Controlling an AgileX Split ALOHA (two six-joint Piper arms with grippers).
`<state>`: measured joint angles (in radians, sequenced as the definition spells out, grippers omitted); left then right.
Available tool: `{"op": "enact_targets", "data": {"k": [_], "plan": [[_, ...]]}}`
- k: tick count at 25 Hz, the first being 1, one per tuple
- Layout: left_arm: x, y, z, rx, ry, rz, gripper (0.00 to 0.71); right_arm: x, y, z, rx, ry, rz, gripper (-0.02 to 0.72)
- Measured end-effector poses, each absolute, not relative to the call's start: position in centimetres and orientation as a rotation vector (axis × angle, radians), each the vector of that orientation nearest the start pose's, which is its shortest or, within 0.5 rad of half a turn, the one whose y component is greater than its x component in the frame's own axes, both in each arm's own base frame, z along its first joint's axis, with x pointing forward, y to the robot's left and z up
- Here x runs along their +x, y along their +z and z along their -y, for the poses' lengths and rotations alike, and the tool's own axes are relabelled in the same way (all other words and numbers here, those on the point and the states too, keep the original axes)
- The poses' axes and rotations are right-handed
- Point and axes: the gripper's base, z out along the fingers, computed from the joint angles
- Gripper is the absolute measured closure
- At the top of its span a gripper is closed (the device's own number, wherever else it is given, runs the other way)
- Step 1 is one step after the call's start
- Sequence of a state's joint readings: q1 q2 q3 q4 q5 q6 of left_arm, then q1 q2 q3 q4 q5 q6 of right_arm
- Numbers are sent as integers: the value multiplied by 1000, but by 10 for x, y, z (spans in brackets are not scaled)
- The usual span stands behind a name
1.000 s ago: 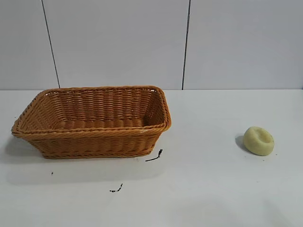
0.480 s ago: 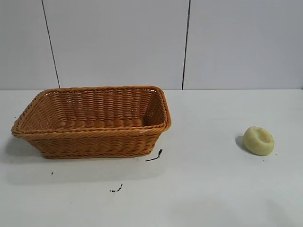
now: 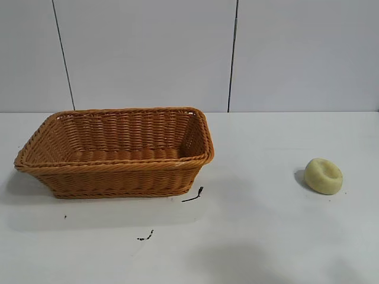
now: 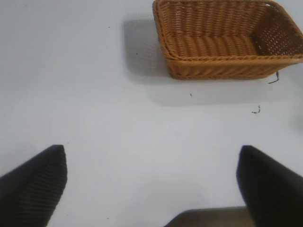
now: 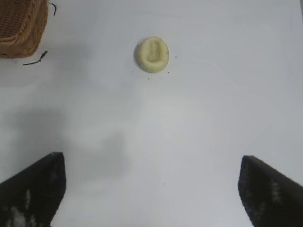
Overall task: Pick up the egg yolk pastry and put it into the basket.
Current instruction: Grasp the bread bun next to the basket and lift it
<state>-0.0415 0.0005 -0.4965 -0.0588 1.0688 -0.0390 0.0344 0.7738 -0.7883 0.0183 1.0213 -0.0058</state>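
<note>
One egg yolk pastry [image 3: 323, 176], one basket [image 3: 118, 170], and two black scraps [image 3: 193, 195]

Setting: I read this as a lab or robot test bench | plain white matte counter [image 3: 266, 236] with small black scuff marks [image 3: 192, 195] | bare pale grey panelled wall [image 3: 148, 53] with thin dark vertical seams behind it | nothing homely in my feeds, only staged props on the counter

Bright even light, soft shadows
</note>
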Motion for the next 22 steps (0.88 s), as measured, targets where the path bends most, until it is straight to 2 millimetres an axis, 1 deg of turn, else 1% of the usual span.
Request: {"op": "enact_targets", "data": {"k": [4, 7, 10, 11, 15, 17, 19, 22], "plan": [[-5, 276, 4, 5, -120, -2057, 15, 184, 318, -8, -37, 37, -2603, 15], [-5, 276, 4, 5, -120, -2057, 15, 225, 308, -9, -37, 35, -2685, 15], [-5, 276, 4, 5, -120, -2057, 15, 265, 291, -11, -37, 34, -2769, 15], [-5, 276, 4, 5, -120, -2057, 15, 276, 287, -11, -37, 34, -2782, 15], [-5, 276, 4, 5, -120, -2057, 15, 322, 263, -13, -65, 28, -2849, 15], [-5, 276, 4, 5, -120, -2057, 15, 340, 249, -13, -70, 28, -2874, 15], [-5, 276, 4, 5, -120, -2057, 15, 353, 238, -14, -69, 36, -2887, 15], [-5, 276, 4, 5, -120, -2057, 15, 361, 218, -22, -102, 38, -2923, 15]]}}
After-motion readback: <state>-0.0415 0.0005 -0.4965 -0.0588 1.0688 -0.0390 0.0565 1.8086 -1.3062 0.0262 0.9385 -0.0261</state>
